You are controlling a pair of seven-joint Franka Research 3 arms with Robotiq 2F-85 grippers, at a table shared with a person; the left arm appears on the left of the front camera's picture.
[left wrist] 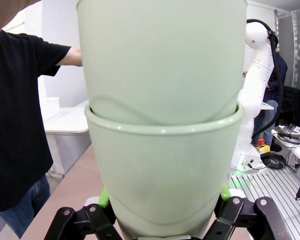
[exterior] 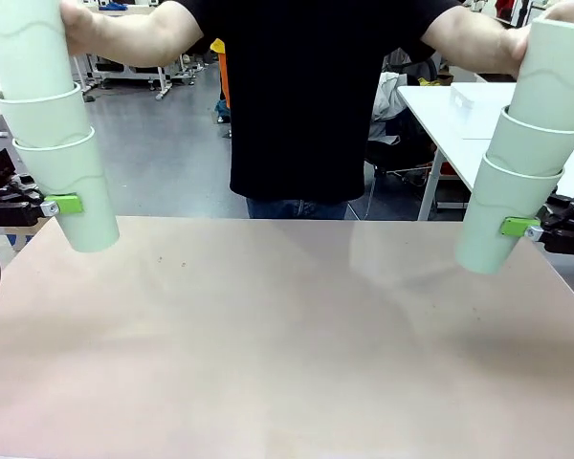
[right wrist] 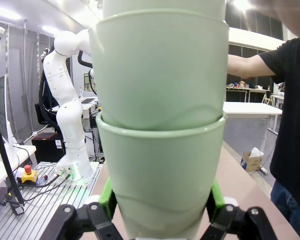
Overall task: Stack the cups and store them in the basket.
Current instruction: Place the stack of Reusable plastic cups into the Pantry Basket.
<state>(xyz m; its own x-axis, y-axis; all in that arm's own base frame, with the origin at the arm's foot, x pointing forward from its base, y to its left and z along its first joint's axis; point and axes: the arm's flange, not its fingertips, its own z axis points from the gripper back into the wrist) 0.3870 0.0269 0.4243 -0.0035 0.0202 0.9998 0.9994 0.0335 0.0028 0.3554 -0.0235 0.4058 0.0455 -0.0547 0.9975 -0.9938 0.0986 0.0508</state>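
Note:
Two stacks of pale mint-green cups hang above the table. On the left, three nested cups (exterior: 62, 163) tilt slightly, and my left gripper (exterior: 67, 204) is shut on the lowest one; up close it is the cup (left wrist: 162, 165) between the green pads. On the right, three nested cups (exterior: 521, 172) lean outward, with my right gripper (exterior: 517, 227) shut on the lowest cup (right wrist: 160, 175). The person's hands hold the top cup of each stack. The basket is out of view.
The person in a black shirt (exterior: 306, 105) stands at the far edge of the tan table (exterior: 287, 335). A white table (exterior: 459, 120) stands behind at the right.

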